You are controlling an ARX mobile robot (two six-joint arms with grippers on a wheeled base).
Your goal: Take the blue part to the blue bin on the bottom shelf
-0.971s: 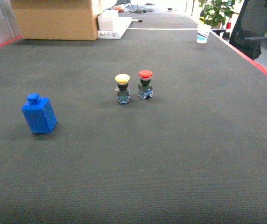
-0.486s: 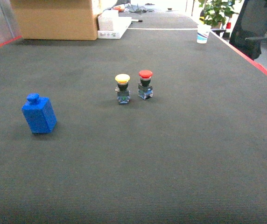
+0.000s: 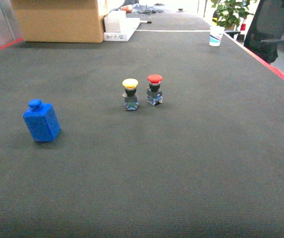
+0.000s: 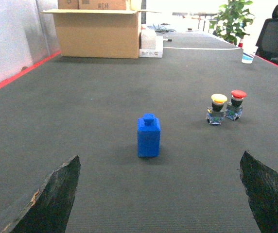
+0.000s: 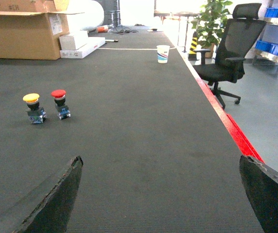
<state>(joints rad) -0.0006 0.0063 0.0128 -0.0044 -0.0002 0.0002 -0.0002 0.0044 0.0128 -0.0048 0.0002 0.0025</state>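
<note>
While nothing is in hand yet, we are right at the opening of this one. Over on the left, the blue part [image 3: 41, 122] stands upright on the dark mat [image 3: 181, 173], a small knob on top, free on all sides. From the left wrist view it sits dead ahead of the left gripper [image 4: 161, 194], whose two dark fingers [image 4: 51, 199] frame the lower corners, spread wide with nothing between them. The part is ahead of those tips, not between them, so the approach is not yet made.

Moving toward the middle, a yellow-capped push button [image 3: 130, 93] and a red-capped push button [image 3: 154, 89] stand just beside each other, well apart from the part. They are not the target, and I would judge they pose little risk to a reach from the left.

On to the right: the right gripper [image 5: 163, 194] is likewise spread and empty, looking down the mat past a paper cup [image 5: 163, 53] and an office chair [image 5: 226, 53] off the edge.

So the tally: grasp not done, carry not done, drop not done. Blue bins on a shelf show at the top right of the right wrist view, but just where the part must go cannot be told from here; I reckon the base would have to turn or travel once the part is held.
</note>
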